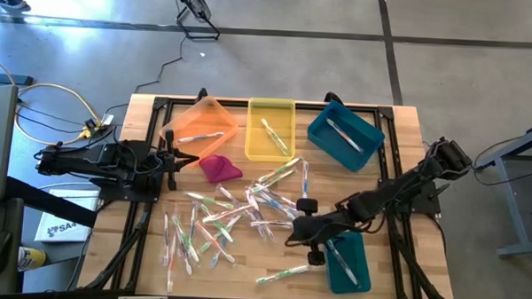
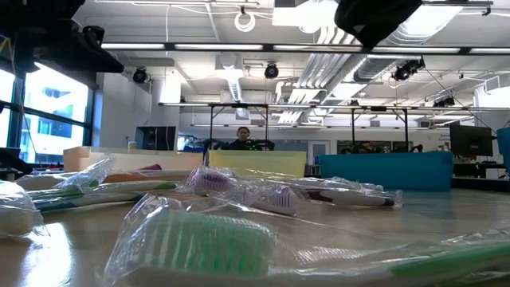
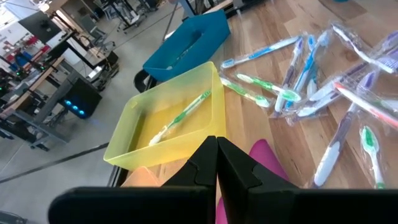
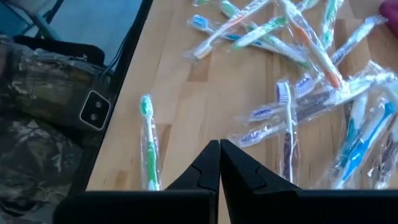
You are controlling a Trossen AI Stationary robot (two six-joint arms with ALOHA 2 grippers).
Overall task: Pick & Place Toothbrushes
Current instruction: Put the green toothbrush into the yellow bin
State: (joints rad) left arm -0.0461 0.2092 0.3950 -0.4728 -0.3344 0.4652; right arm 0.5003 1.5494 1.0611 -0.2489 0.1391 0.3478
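Toothbrushes [image 1: 246, 211] in crinkled clear wrappers strewn over slatted wooden desk [image 1: 399, 145], right pincer [image 1: 291, 237] pressed together empty above them, left pincer [image 1: 193, 160] likewise closed beside translucent orange bin [image 1: 200, 122].

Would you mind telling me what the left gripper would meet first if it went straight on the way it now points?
The left gripper, shut, points across the table's far side. Most likely it would first meet the yellow bin ahead, passing over the magenta cloth; depth is hard to judge here.
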